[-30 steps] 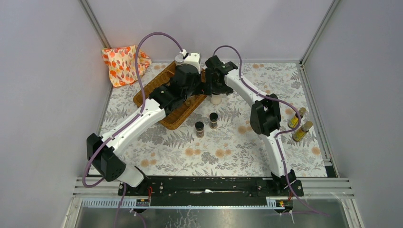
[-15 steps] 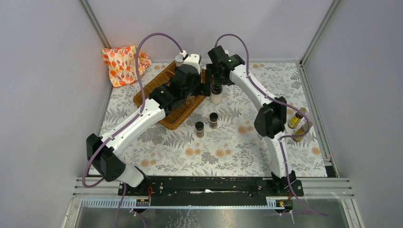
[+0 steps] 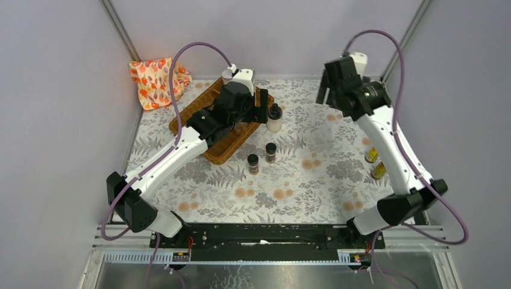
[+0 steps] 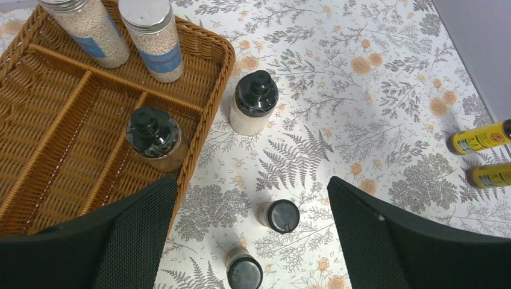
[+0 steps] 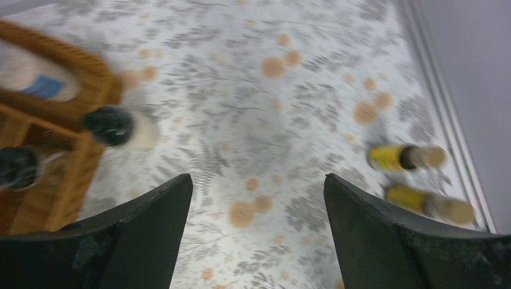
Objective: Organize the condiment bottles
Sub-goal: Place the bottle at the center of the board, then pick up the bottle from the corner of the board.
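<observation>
Sorting step, mid-task by the look of it; neither arm carries anything.

Stowed in the wicker tray [image 4: 54,162]: two silver-lidded jars [image 4: 153,39], upright in the far compartment; one black-capped jar [image 4: 152,135] in the compartment against the rim.

Outstanding on the table [image 4: 361,120]: a white-filled black-capped bottle [image 4: 253,102] just beside the tray's rim; two short spice jars [image 4: 280,215] nearer the arms; two yellow bottles [image 4: 482,137] close together at the right edge.

Left gripper [image 4: 252,186]: fingers spread wide, empty, hovering over the tray's rim and the spice jars.

Right gripper [image 5: 258,180]: fingers spread, empty, hanging high at the far right.

Next move, as judged: descend on a loose bottle, likely one of the yellow two, straddle it squarely, close, then lift it over the wicker wall into a free compartment.
</observation>
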{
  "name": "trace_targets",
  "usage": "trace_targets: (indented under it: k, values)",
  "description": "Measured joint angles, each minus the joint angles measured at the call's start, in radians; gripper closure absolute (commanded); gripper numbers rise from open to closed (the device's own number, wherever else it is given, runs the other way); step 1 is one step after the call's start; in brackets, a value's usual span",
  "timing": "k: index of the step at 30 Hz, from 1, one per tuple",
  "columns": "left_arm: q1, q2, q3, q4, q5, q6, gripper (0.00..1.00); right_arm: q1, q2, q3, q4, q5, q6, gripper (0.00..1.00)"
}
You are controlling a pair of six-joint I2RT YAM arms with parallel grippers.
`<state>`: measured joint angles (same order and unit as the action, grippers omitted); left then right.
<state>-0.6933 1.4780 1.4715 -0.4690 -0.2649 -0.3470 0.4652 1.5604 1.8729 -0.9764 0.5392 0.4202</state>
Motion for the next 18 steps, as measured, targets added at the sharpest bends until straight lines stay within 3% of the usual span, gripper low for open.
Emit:
trace_targets:
  k: [7,18]
  values:
    - [-0.007,0.0,-0.011,0.004,0.026,-0.001,0.01,-0.169,-0.191,-0.303,-0.014,0.044,0.063,0.14]
    - [-0.007,0.003,-0.04,0.007,0.059,-0.006,0.01,-0.357,-0.346,-0.547,0.021,0.04,0.165,0.19]
